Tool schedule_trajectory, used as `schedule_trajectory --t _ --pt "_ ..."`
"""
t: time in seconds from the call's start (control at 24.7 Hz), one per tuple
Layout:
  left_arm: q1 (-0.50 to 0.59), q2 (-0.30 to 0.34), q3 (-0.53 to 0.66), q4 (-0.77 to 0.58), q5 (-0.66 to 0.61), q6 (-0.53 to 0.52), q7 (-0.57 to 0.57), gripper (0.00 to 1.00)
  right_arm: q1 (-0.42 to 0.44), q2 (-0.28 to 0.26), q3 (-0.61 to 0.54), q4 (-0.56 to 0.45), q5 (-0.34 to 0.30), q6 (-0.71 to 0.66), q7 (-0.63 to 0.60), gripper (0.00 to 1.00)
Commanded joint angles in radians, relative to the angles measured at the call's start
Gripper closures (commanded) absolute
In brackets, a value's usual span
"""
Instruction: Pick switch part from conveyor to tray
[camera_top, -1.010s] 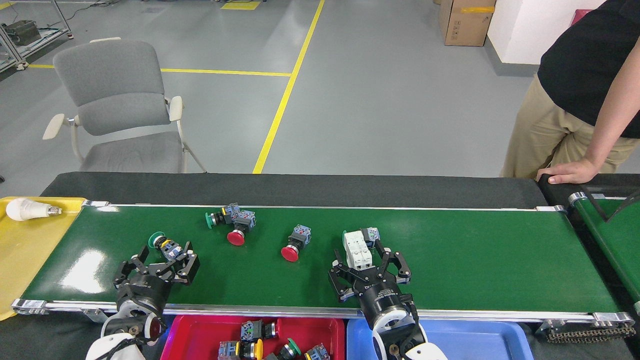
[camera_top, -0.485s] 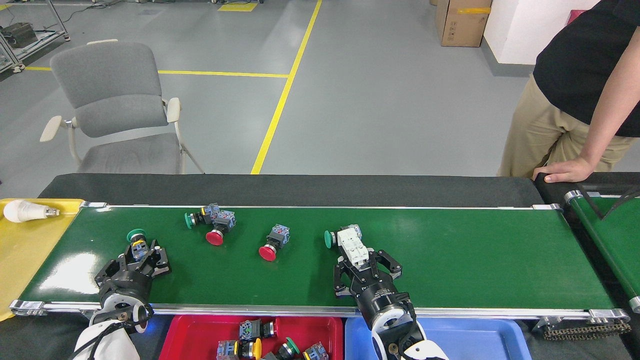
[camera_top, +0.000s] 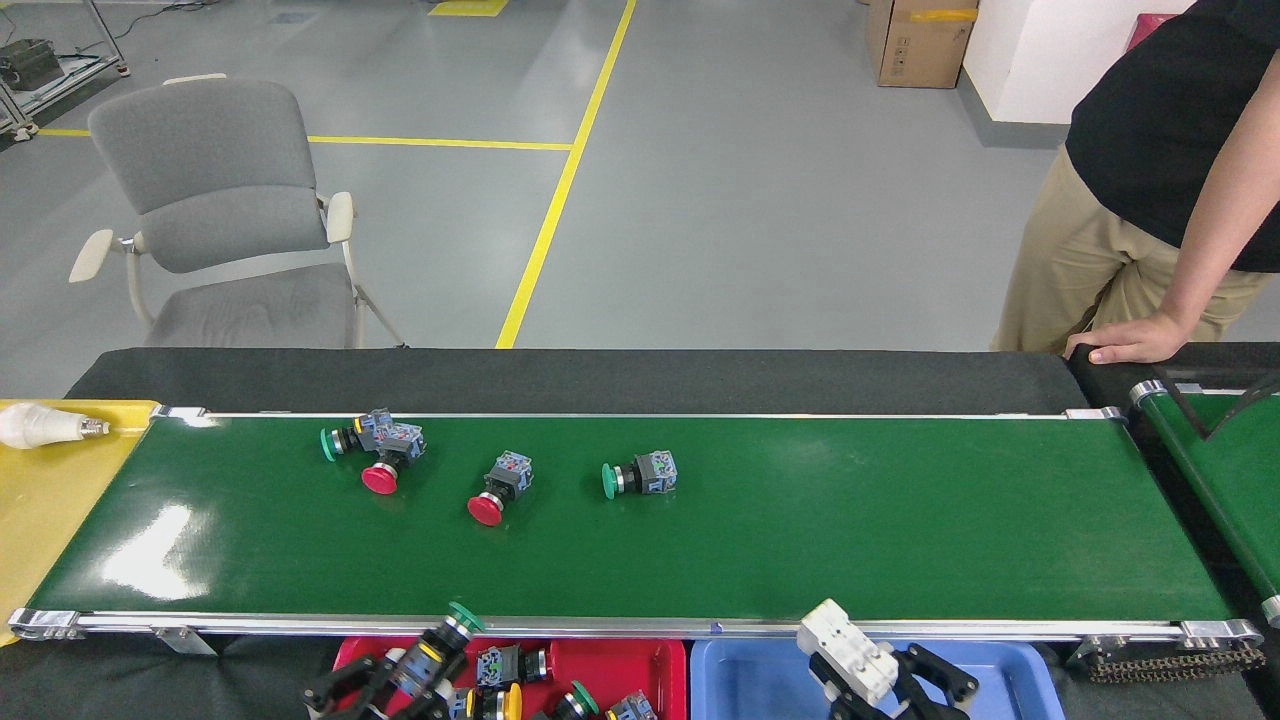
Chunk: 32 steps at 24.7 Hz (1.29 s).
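A: Listing, left first: left gripper (camera_top: 400, 680), withdrawn from the conveyor (camera_top: 900, 520), pinching a green-capped switch (camera_top: 435, 650) over the red tray (camera_top: 660, 655).

B: Right gripper (camera_top: 895, 690), likewise withdrawn, clamping a white breaker (camera_top: 845, 650) above the blue tray (camera_top: 1010, 665). Release is due; four switches (camera_top: 640, 474) have drifted left.

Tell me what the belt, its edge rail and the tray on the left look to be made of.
Belt: glossy dark-green rubber or plastic sheet, judging by its bright glare patches. Edge rail: bare silver metal, probably aluminium, with a bright sheen. Tray: yellow, smooth, likely moulded plastic.
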Motion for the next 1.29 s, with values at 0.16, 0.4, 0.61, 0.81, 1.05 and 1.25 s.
schedule_trajectory --t 0.16,0.4,0.61,0.81,1.05,1.25 --pt "-0.052 0.002 0.08 -0.009 -0.001 0.243 0.016 0.0 -0.026 0.163 -0.123 -0.013 -0.025 -0.03 0.006 0.0" --pt "-0.21 0.163 0.161 0.217 -0.005 0.304 0.023 0.0 -0.051 0.271 -0.161 -0.025 -0.024 0.389 0.104 0.0" --pt "-0.453 0.247 0.082 0.525 -0.008 0.255 0.077 0.0 -0.006 0.209 -0.163 -0.005 -0.021 0.395 0.103 0.0" --pt "-0.629 0.269 0.036 0.774 -0.008 0.266 0.1 0.0 -0.014 0.202 -0.157 0.004 -0.018 0.389 0.106 0.0" --pt "-0.766 0.307 0.023 1.021 -0.011 0.33 0.178 0.0 -0.026 0.173 -0.132 0.012 0.007 0.389 0.109 0.0" --pt "-0.784 0.347 -0.044 1.143 -0.015 0.421 0.264 0.02 -0.041 0.15 -0.088 0.013 0.007 0.38 0.109 0.0"
